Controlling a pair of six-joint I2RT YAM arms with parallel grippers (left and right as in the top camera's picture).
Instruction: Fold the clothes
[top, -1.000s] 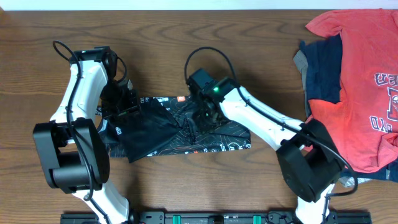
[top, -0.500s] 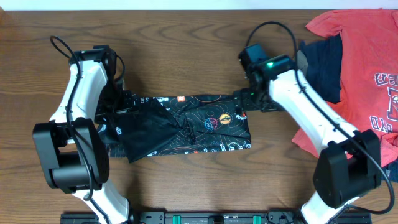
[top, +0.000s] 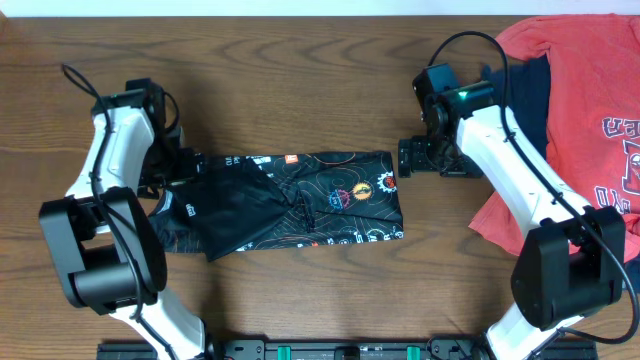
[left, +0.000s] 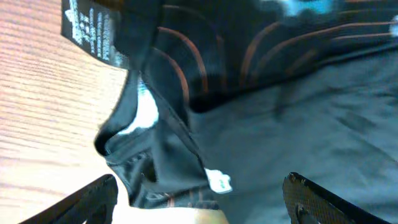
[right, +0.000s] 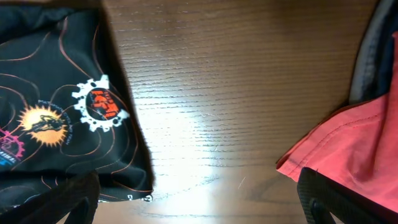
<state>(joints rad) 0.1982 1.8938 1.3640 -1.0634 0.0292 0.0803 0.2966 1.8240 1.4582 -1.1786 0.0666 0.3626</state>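
Observation:
The clothes, a black sports T-shirt (top: 320, 205) with thin orange contour lines and logos, lies folded into a wide band on the table between the arms. Its left part is a loose dark flap. My left gripper (top: 178, 166) is open at the shirt's left end; in the left wrist view the black fabric (left: 267, 118) fills the frame between the open fingers (left: 202, 199). My right gripper (top: 412, 160) is open and empty just off the shirt's right edge; the right wrist view shows that edge (right: 56, 118) and bare wood between the fingers (right: 199, 199).
A red T-shirt with letter print (top: 580, 120) lies at the right over a navy blue garment (top: 520, 105); its hem shows in the right wrist view (right: 348, 149). The wooden table (top: 300, 70) extends behind the shirt. A rail runs along the front edge (top: 330, 350).
My right gripper has left the middle of the shirt and moved right, past the shirt's right edge. The right part of the shirt now lies flat. My left arm has shifted slightly left.

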